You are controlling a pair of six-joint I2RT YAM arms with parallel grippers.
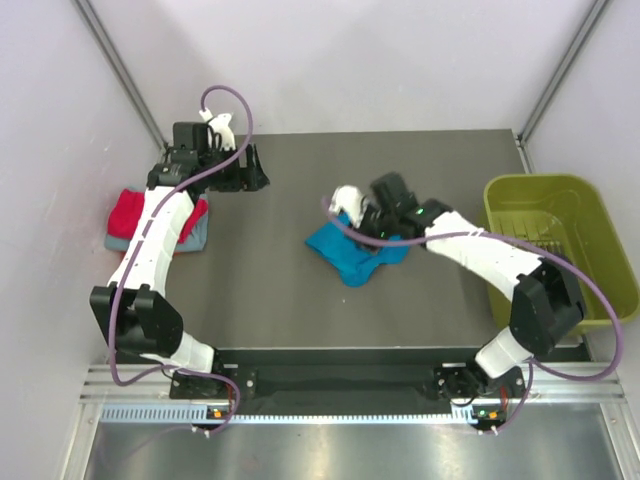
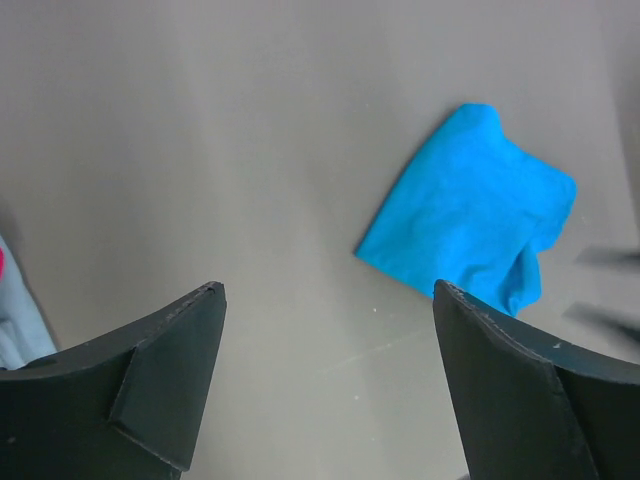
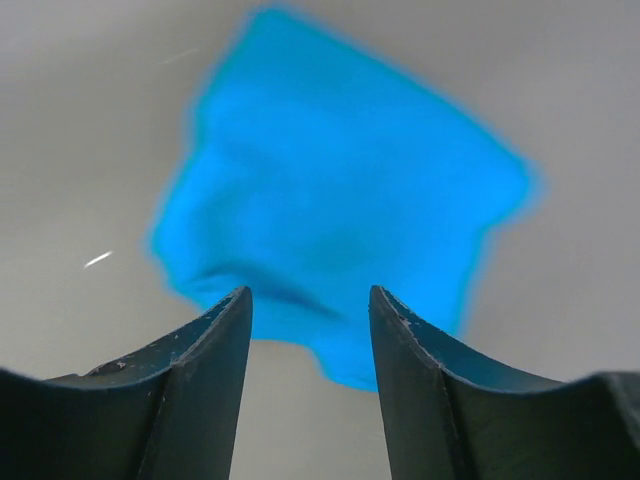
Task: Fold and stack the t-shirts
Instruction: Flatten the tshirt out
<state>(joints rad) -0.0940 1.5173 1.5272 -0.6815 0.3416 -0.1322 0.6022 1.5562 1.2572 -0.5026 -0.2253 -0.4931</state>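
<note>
A crumpled teal-blue t-shirt (image 1: 350,257) lies in the middle of the dark table. My right gripper (image 1: 368,228) hovers over its far right part, half open and empty. In the right wrist view the shirt (image 3: 340,180) fills the middle, and its near edge sits between the spread fingers of the right gripper (image 3: 310,300). My left gripper (image 1: 257,172) is open and empty at the back left, apart from the shirt. The left wrist view shows the left gripper (image 2: 325,290) with the shirt (image 2: 470,210) beyond the right finger. Folded magenta-red (image 1: 128,210) and grey (image 1: 192,238) shirts are stacked at the table's left edge.
An olive-green plastic bin (image 1: 545,182) stands at the table's right edge. The enclosure's white walls close in the back and sides. A sliver of the grey folded shirt (image 2: 15,325) shows at the left edge of the left wrist view.
</note>
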